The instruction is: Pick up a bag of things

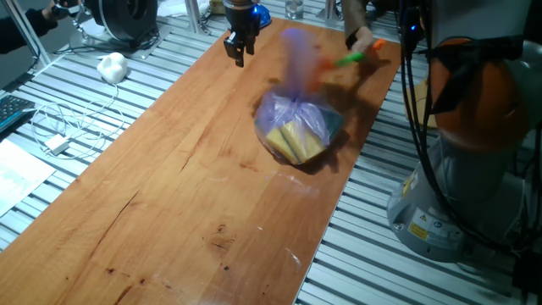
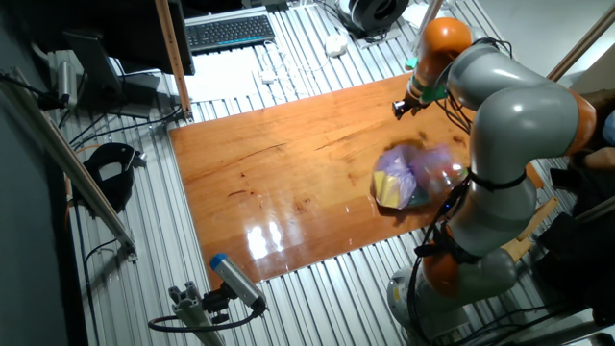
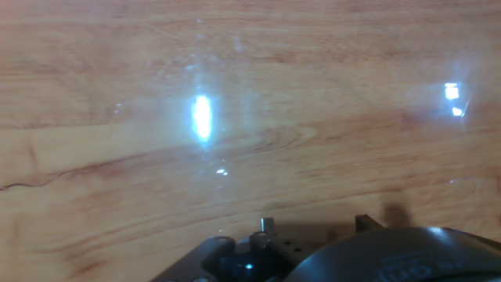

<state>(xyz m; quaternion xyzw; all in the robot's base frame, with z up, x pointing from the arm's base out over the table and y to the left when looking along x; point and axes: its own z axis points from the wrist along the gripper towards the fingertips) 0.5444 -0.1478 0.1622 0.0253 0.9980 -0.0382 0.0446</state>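
The bag of things (image 1: 295,127) is a translucent lilac plastic bag bulging with yellow and dark teal items. It sits on the wooden table (image 1: 169,195) near the right edge, and its long loose top is blurred, rising upward. It also shows in the other fixed view (image 2: 408,178). My gripper (image 1: 240,52) hangs above the table's far end, up and left of the bag and well apart from it, and also shows in the other fixed view (image 2: 399,108). Its fingers look slightly parted and empty. The hand view shows only bare wood (image 3: 235,117); the bag is out of that view.
A person's hand (image 1: 360,38) holds an orange toy shovel with a green handle (image 1: 356,56) at the table's far right. My arm's base (image 1: 457,169) stands right of the table. A white object (image 1: 112,66), cables and an adapter (image 1: 58,144) lie to the left. A keyboard (image 2: 229,31) lies left of the table.
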